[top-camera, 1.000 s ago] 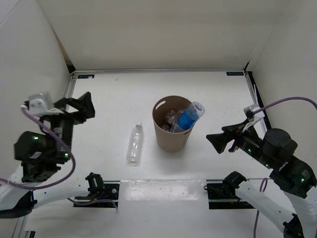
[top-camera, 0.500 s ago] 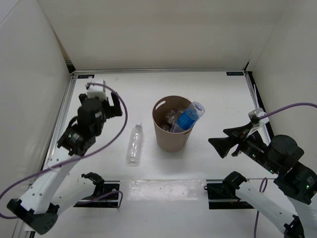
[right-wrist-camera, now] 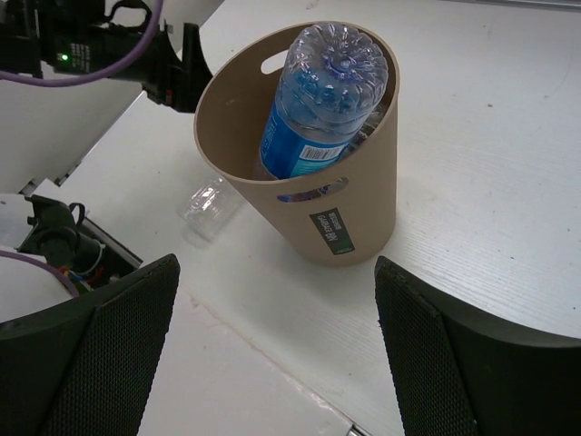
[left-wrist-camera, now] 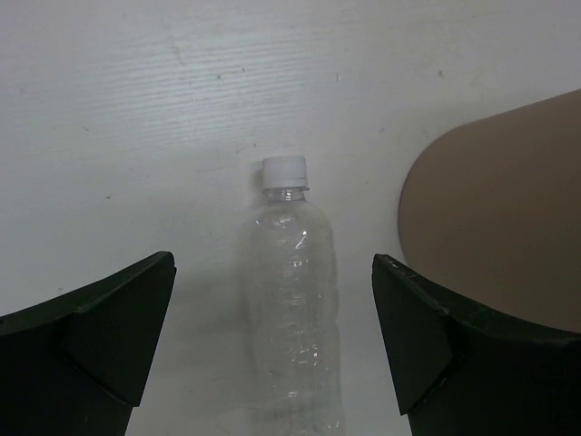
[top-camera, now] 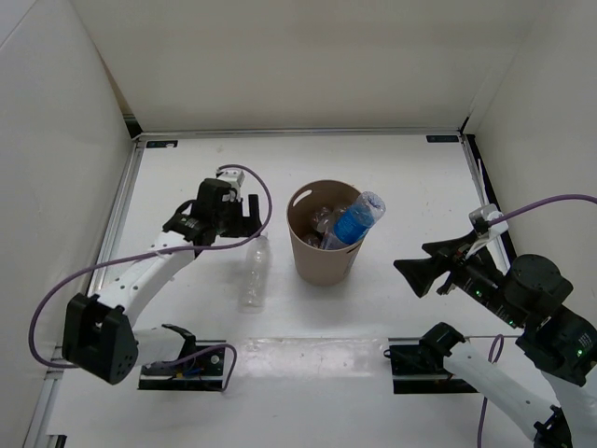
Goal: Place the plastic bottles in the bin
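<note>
One table: white, carries the bin and one loose bottle.
Bin: stands upright near the middle, already holds several bottles.
Left gripper: spread wide, holds nothing, hangs above the cap end of the loose bottle, just left of the bin.
Right gripper: spread wide too, empty, well apart from the bin on its right side.
Blue-labelled bottle: leans inside the bin, sticks out over the rim.
Clear bottle: lies flat on the table beside the bin, lined up between the left fingers.
Step, by judgement: approach to the last bottle outside.
Next move: lower straight down, close across the body, lift, carry over the rim.
</note>
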Controlling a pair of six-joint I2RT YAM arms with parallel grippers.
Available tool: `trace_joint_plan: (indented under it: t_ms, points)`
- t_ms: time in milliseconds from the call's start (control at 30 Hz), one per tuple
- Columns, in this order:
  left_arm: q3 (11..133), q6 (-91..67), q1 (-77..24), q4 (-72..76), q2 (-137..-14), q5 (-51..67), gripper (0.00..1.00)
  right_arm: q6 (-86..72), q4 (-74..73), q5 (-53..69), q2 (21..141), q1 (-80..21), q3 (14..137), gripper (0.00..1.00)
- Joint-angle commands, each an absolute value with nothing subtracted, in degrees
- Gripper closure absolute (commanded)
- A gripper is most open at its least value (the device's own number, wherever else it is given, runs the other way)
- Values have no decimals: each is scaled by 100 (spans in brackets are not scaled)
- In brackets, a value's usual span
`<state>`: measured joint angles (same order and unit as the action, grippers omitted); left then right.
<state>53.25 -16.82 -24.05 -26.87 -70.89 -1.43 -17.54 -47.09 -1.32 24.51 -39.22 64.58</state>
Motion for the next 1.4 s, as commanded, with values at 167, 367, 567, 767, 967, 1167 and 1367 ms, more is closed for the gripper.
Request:
trace_joint_plan:
  t_ms: [167, 367, 567, 767, 967, 1167, 1367]
  points:
    - [5265, -1740, -2566, -2320, -7874, 263, 0, -1661, -4711, -176, 2514, -3885, 6451, 11]
    - [5221, -1714, -2663, -2163, -8490, 483, 0, -1635, -4790, -255, 2514, -3885, 6451, 11]
    - [5396, -1757, -2786, -2294, -8920, 431, 4, -1600, -4808, -299, 2523, -3867, 6416, 11]
    - [5792, -1635, -2804, -2865, -9448, 396, 15, -1582, -4825, -396, 2575, -3876, 6478, 11]
    - [5941, -1652, -2804, -3251, -9432, 238, 34, -1591, -4878, -431, 2575, -3858, 6513, 11]
    - [7035, -1617, -2804, -4305, -8229, -1128, 44, -1582, -4860, -448, 2575, -3858, 6495, 11]
    - [8436, -1320, -2839, -4179, -6971, -2030, 56, -1600, -4746, -413, 2645, -3885, 6460, 11]
